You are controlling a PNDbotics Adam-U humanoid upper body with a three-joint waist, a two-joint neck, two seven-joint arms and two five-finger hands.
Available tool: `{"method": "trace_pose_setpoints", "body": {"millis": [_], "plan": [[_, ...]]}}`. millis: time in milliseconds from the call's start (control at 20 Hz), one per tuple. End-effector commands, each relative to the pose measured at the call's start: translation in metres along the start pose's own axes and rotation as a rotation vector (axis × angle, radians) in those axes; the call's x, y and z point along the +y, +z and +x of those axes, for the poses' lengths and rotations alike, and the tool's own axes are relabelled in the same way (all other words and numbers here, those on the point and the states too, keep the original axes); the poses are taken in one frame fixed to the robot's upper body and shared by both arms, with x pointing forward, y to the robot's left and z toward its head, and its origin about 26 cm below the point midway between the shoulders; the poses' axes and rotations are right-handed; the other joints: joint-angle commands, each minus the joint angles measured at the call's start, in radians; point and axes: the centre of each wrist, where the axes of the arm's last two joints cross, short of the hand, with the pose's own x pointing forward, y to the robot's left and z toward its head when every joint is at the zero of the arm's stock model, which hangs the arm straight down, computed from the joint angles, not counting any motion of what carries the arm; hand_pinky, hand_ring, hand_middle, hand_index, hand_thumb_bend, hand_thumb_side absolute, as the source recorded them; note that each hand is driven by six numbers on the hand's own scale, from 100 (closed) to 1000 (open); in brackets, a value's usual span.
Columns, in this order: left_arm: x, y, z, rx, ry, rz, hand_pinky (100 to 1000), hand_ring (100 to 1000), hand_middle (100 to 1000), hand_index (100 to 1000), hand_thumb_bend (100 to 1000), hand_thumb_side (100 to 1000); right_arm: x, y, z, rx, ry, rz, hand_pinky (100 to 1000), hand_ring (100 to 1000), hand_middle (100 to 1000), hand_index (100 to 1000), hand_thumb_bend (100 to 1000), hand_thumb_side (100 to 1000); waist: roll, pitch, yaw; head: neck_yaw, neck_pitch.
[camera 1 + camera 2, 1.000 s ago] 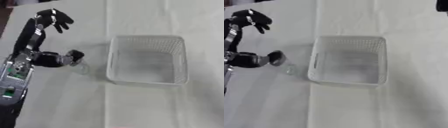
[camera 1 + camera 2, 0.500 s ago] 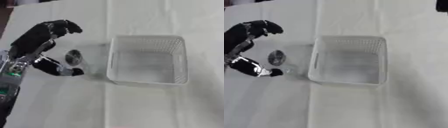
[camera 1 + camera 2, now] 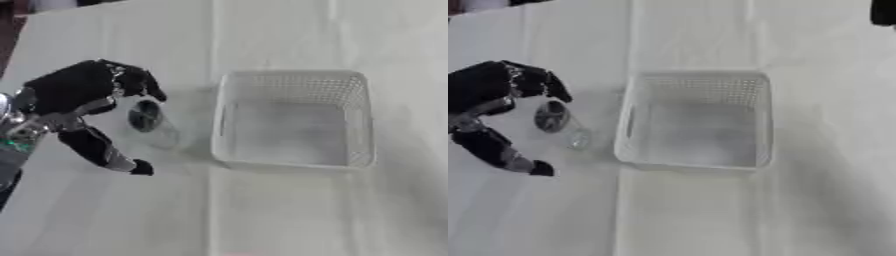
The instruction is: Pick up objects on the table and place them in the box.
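Fingers and thumb of the left hand (image 3: 74, 107) were spread around what seemed 1 clear cup (image 3: 149, 122), apparently untouched, standing just left of the basket (image 3: 293, 162).

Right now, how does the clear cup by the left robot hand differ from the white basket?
The clear cup is see-through, round and small, standing upright; the white basket is opaque mesh, rectangular, much larger and upright. The cup sits between the left robot hand's curled fingers and thumb; the basket stands untouched. Both rest on the white tablecloth, and both look empty.
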Motion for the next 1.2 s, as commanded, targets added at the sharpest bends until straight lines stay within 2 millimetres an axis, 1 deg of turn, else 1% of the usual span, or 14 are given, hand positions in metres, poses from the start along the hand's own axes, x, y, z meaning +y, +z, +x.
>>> {"method": "trace_pose_setpoints", "body": {"millis": [50, 300, 400, 450, 600, 750, 900, 1200], "plan": [[0.008, 0.000, 0.001, -0.019, 0.001, -0.011, 445, 599, 648, 777, 635, 734, -0.005, -0.004, 0.004, -0.104, 0.059, 0.139, 267, 399, 677, 428, 100, 954, -0.001, -0.022, -0.001, -0.009, 0.000], [0.003, 0.000, 0.002, -0.013, 0.045, -0.010, 435, 590, 634, 770, 610, 735, -0.005, -0.004, 0.004, -0.103, 0.058, 0.145, 266, 398, 676, 427, 100, 953, 0.002, -0.019, -0.003, -0.010, 0.000], [0.002, -0.002, 0.001, -0.012, 0.057, -0.004, 432, 584, 624, 763, 566, 722, -0.005, -0.004, 0.004, -0.103, 0.058, 0.147, 266, 398, 676, 426, 100, 953, 0.002, -0.018, -0.003, -0.010, 0.000], [0.002, -0.003, 0.000, -0.012, 0.062, 0.002, 428, 577, 616, 755, 578, 725, -0.005, -0.004, 0.004, -0.103, 0.057, 0.148, 266, 398, 676, 425, 100, 953, 0.002, -0.018, -0.003, -0.010, 0.000], [0.001, -0.007, -0.002, -0.023, 0.075, 0.020, 411, 560, 596, 729, 541, 702, -0.005, -0.004, 0.004, -0.105, 0.056, 0.148, 266, 398, 675, 424, 100, 953, 0.002, -0.017, -0.004, -0.010, 0.000], [-0.001, -0.013, -0.006, -0.042, 0.088, 0.037, 399, 543, 573, 694, 552, 692, -0.005, -0.005, 0.004, -0.110, 0.057, 0.150, 266, 398, 674, 420, 100, 954, 0.001, -0.015, -0.009, -0.011, 0.000], [-0.004, -0.016, -0.010, -0.051, 0.094, 0.046, 395, 538, 566, 685, 548, 694, -0.006, -0.007, 0.004, -0.117, 0.061, 0.153, 266, 398, 673, 417, 100, 954, 0.000, -0.010, -0.017, -0.012, 0.000], [-0.006, -0.015, -0.013, -0.048, 0.083, 0.026, 393, 532, 558, 669, 559, 705, -0.008, -0.009, 0.004, -0.130, 0.071, 0.165, 266, 399, 673, 408, 100, 954, -0.002, 0.001, -0.024, -0.011, 0.000]]}}
